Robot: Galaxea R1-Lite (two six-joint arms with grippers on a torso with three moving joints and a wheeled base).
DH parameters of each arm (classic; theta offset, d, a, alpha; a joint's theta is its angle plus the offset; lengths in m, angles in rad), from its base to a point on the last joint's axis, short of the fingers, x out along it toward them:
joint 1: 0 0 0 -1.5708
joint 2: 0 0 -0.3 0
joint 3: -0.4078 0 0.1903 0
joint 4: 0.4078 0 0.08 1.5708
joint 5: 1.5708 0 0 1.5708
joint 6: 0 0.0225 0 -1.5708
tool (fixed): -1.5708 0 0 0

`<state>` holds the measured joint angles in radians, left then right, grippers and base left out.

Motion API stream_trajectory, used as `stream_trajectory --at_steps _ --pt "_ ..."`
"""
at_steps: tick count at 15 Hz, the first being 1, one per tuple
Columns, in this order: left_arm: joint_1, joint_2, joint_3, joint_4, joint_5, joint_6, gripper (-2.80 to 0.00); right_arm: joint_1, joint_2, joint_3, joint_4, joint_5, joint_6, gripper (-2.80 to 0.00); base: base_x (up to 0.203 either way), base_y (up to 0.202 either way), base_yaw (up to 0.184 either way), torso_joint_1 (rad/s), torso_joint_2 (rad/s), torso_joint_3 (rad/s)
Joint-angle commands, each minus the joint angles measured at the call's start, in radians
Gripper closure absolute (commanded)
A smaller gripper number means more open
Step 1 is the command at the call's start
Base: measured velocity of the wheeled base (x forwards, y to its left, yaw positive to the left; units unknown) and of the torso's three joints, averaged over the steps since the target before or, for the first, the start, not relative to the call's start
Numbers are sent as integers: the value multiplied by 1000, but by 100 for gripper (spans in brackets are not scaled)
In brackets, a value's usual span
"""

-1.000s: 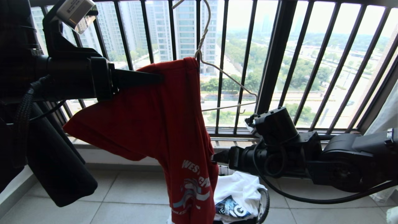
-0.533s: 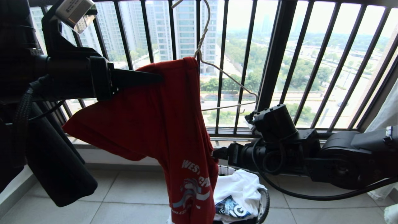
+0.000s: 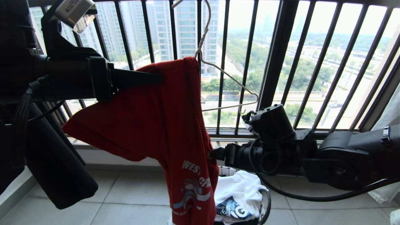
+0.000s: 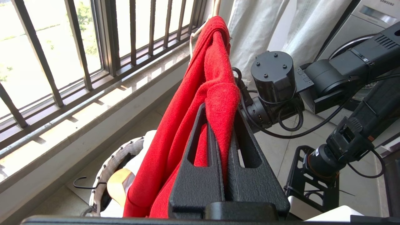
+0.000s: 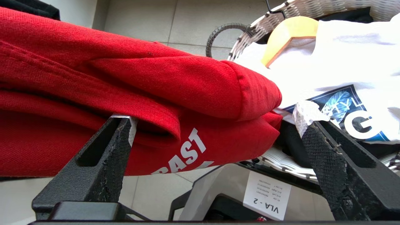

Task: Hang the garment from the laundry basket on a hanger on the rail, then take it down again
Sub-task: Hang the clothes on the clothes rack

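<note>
Head view: the red cotton "WEST COAST" T-shirt (image 3: pixel 162 125) drapes over the thin cream wire hanger (image 3: pixel 228 78), half threaded; left tool (image 3: pixel 156 78), at nine o'clock, is clenched on its shoulder, likely steadying it.

Left wrist view: fabric is pinched.

Right wrist view: the right tool (image 5: pixel 215 125) gapes at the sleeve, above the round black-and-white-rimmed basket (image 5: pixel 281 12).

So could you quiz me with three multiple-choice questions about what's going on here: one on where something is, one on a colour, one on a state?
1. Where is the white printed shirt?
A. in the basket
B. on the hanger
C. in a gripper

2. What colour is the T-shirt on the hanger?
A. blue
B. red
C. green

3. How is the right gripper?
A. shut on the hanger
B. shut, empty
C. open

Answers: 1 A, it lies heaped inside the rim. 2 B, red with white lettering. 3 C, its fingers stand wide apart beside the cloth, while the left gripper pinches the T-shirt.
</note>
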<state>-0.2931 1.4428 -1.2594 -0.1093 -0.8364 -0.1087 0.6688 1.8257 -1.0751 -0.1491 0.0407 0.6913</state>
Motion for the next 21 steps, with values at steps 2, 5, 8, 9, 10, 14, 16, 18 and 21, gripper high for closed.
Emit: stream_trajectory --at_steps 2,5,8,9,10,14,16,18,21 --pt "0 -1 0 -1 -4 0 0 11 7 -9 -1 -22 7 -280 0 0 0 0 0 0" --pt "2 -4 0 -1 -4 -2 0 11 15 -9 -1 -32 7 -280 0 0 0 0 0 0" --pt "2 -4 0 0 -4 -2 0 11 18 -9 -1 -30 5 -280 0 0 0 0 0 0" --pt "2 -4 0 -1 -4 -2 0 11 20 -9 -1 -30 7 0 0 0 0 0 0 0" --pt "2 -4 0 -1 -4 -2 0 11 20 -9 -3 -30 7 0 0 0 0 0 0 0" --pt "3 -5 0 -1 -4 -2 0 11 22 -24 -3 -25 7 0 0 0 0 0 0 0" --pt "3 -5 0 -1 -4 -2 0 11 21 -29 -3 -25 7 0 0 0 0 0 0 0" --pt "11 -7 0 -1 -4 -2 0 9 20 -31 -3 -25 8 0 0 0 0 0 0 0" --pt "18 -8 -2 -1 -4 -5 0 -12 18 -29 -3 -28 10 0 0 0 0 0 0 0"
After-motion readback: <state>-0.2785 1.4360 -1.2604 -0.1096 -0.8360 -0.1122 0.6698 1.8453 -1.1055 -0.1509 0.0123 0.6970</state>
